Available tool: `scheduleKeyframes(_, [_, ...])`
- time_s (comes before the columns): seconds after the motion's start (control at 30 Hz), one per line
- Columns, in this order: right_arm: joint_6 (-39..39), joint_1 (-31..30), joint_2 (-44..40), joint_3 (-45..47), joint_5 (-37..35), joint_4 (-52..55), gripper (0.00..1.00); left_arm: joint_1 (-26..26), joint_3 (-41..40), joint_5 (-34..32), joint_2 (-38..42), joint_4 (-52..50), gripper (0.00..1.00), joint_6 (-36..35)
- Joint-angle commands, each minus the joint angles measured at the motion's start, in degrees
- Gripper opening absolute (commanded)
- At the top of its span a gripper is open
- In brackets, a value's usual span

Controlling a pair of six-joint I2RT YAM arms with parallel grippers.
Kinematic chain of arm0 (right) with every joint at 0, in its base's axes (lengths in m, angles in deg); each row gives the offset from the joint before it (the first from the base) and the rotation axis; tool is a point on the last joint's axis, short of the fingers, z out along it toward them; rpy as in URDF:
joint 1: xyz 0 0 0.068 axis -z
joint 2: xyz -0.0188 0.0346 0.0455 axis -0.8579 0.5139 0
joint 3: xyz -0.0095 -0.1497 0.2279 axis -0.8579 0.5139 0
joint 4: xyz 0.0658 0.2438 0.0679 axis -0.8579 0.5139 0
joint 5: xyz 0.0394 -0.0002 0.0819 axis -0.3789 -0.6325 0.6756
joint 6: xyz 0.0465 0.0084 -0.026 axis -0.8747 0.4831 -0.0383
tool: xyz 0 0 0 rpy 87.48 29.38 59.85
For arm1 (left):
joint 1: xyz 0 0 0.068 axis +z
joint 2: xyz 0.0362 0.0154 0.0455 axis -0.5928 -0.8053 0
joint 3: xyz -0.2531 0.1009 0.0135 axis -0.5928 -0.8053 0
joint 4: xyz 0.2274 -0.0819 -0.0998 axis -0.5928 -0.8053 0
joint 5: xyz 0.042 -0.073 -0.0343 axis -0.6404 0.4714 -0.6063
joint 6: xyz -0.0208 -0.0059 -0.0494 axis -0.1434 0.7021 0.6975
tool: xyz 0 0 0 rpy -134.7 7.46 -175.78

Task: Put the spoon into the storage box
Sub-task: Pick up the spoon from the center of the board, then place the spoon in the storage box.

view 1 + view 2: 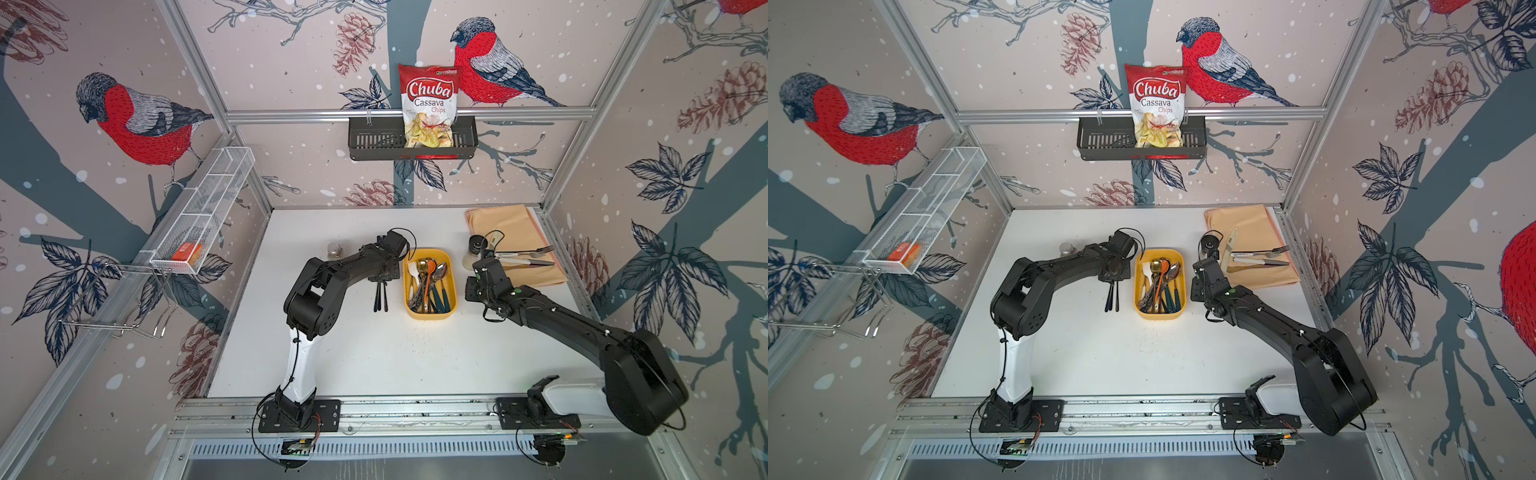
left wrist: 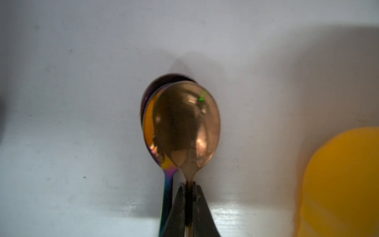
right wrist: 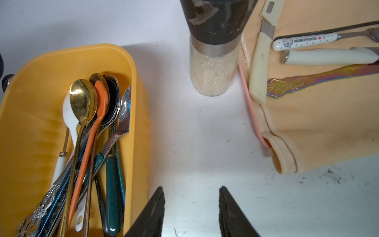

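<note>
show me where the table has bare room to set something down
Bare: the white tabletop between the yellow plastic storage box and the front rail. Crowded: the peach cloth with cutlery, and the gap around the salt grinder.

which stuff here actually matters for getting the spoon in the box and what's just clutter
Part of the job:
- rose-gold spoon, clamped at its neck by the left gripper
- storage box, yellow, already holding spoons

Lying about:
- iridescent spoon beside the held one
- grinder
- cloth with fork and knives
- chips bag in the black basket
- right gripper, open, empty
</note>
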Motion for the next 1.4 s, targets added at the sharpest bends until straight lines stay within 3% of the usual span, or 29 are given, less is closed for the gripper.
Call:
scheduleKeyframes(0.0, [-0.7, 0.3, -0.1, 0.4, 0.5, -2.1, 0.45, -0.2, -0.9, 2.7, -1.6, -7.6, 0.07, -0.5])
scheduleKeyframes(0.17, [-0.3, 0.7, -0.2, 0.6, 1.0, -2.5, 0.45, -0.3, -0.7, 3.1, -1.2, -7.1, 0.00, -0.5])
scheduleKeyframes(0.93, [0.9, 1.2, -0.1, -1.1, 1.0, -1.1, 0.45, 2.4, -6.6, 15.1, 10.4, 3.7, 0.00, -1.5])
scheduleKeyframes(1.37, [0.9, 1.3, 0.1, -1.8, 0.7, -0.6, 0.45, 2.1, -3.1, 21.4, 15.3, 5.9, 0.00, -0.3])
